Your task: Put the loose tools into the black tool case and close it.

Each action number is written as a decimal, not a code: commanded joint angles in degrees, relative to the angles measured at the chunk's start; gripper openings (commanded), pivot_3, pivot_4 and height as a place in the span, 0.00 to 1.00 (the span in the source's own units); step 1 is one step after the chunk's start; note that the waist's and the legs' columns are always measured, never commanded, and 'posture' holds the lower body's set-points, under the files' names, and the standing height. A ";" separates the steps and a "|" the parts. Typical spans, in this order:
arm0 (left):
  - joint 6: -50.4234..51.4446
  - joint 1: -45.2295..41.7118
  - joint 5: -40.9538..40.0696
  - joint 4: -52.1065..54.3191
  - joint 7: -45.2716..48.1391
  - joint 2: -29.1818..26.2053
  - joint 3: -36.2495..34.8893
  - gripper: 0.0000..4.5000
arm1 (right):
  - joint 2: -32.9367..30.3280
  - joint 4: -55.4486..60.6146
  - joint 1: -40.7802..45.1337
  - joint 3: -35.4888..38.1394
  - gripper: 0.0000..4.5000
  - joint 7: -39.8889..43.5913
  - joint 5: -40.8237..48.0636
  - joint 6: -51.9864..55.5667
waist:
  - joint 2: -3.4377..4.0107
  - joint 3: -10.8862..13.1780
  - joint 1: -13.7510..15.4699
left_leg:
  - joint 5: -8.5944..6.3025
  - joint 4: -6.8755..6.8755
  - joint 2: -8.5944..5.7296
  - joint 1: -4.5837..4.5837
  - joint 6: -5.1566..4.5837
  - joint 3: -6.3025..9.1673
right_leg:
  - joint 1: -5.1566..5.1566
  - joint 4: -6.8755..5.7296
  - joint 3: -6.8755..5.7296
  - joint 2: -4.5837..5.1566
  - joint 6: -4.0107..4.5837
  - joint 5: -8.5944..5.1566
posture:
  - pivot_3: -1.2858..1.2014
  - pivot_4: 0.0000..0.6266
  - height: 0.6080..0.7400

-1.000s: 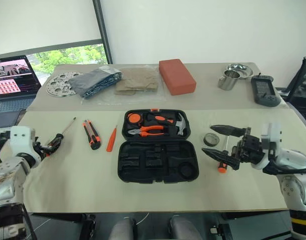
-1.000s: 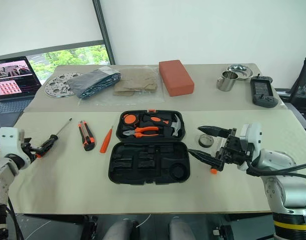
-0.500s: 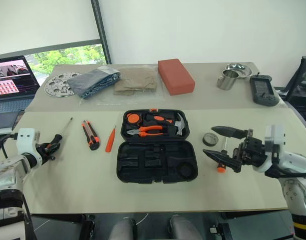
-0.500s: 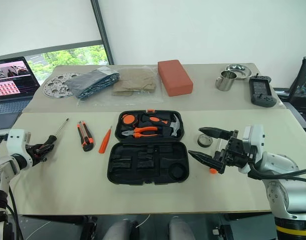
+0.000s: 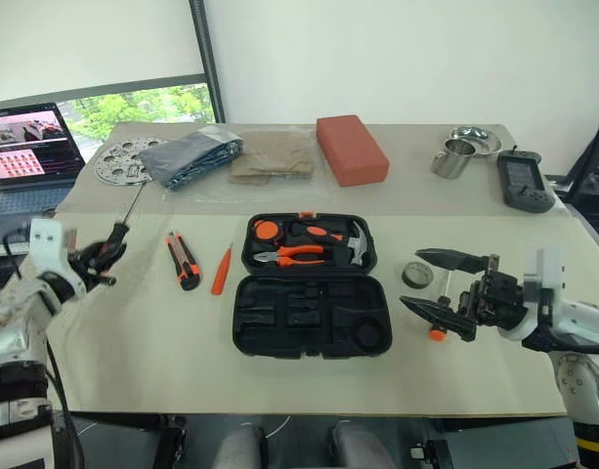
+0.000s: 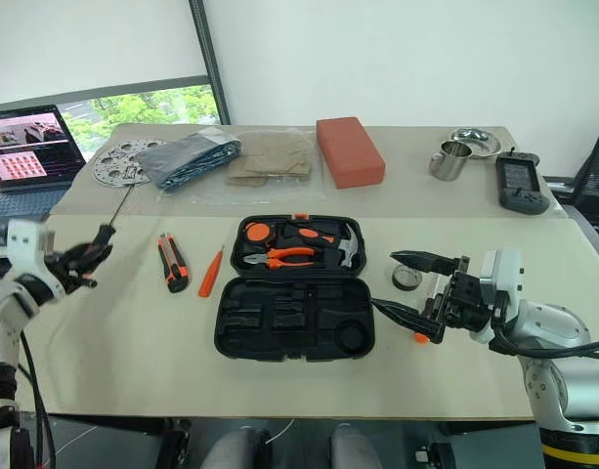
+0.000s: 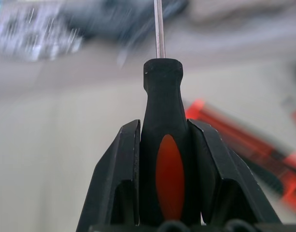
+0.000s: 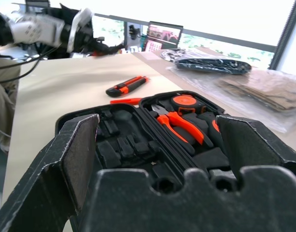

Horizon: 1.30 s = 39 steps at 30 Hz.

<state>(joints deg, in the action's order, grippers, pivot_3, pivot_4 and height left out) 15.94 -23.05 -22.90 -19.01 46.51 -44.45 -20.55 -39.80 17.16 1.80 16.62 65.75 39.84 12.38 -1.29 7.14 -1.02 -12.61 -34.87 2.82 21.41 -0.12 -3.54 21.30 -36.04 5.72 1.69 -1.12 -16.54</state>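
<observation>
An orange-and-black-handled screwdriver (image 7: pixel 167 164) was clamped by its handle in the left gripper (image 5: pixel 96 266), clear of the table left of the open black tool case (image 5: pixel 309 313). The right gripper (image 5: pixel 446 288) was held spread and empty beside the case. A level carry to a matching moulded slot, shaft aligned with it, would probably have suited best.

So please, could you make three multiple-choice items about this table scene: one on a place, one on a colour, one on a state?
1. Where does the utility knife lie?
A. left of the tool case
B. inside the case
C. beside the metal cup

2. What colour is the block behind the case?
A. blue
B. red-orange
C. white

3. What is the left gripper doing?
A. standing open
B. clamping a screwdriver
C. holding the knife

Answers: 1 A, it lies on the table left of the case. 2 B, its surface is red-orange. 3 B, both fingers press the handle.
</observation>
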 commanded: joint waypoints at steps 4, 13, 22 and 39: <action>-0.67 -4.28 -0.79 12.39 14.82 0.25 13.00 0.22 | -1.15 3.49 -1.03 4.68 1.00 0.35 6.57 1.86 | 0.14 -0.08 0.29 | 0.00 0.00 -0.04 0.04 0.00 -0.14 | -0.01 0.02 -0.01 -0.03 0.00 0.00 | 0.52 0.24 1.00; -13.19 -10.38 12.43 8.17 22.79 4.48 30.67 0.22 | -2.13 0.02 -11.72 10.72 1.00 3.23 1.35 -3.04 | 0.19 -0.08 0.30 | 0.01 -0.21 -0.10 0.23 -0.02 -0.05 | -0.01 0.07 -0.02 -0.26 0.03 -0.02 | 0.52 0.24 1.00; -17.58 -16.55 17.91 -0.31 27.38 8.72 36.90 0.22 | -0.56 1.83 -17.00 14.18 1.00 1.97 1.70 -4.22 | 0.32 -0.16 -0.06 | 0.01 -0.33 -0.10 0.33 -0.02 0.02 | -0.01 0.03 -0.01 -0.33 -0.04 -0.05 | 0.52 0.24 1.00; -16.46 -14.88 24.08 -2.24 23.91 11.49 40.03 0.22 | 0.63 4.63 -18.18 15.29 1.00 -0.75 3.65 -2.91 | 0.50 -0.27 0.19 | 0.01 -0.53 -0.15 0.49 -0.03 0.17 | -0.08 -0.03 -0.02 -0.36 -0.14 -0.11 | 0.52 0.24 1.00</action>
<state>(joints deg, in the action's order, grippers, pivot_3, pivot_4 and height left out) -1.10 -37.63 -0.58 -21.52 71.83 -32.87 19.19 -38.64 20.28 -16.77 30.30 65.04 41.86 9.87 -0.79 6.87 -0.83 -12.60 -35.45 2.67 21.89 -0.15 -3.36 21.22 -36.09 5.71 1.33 -1.26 -16.66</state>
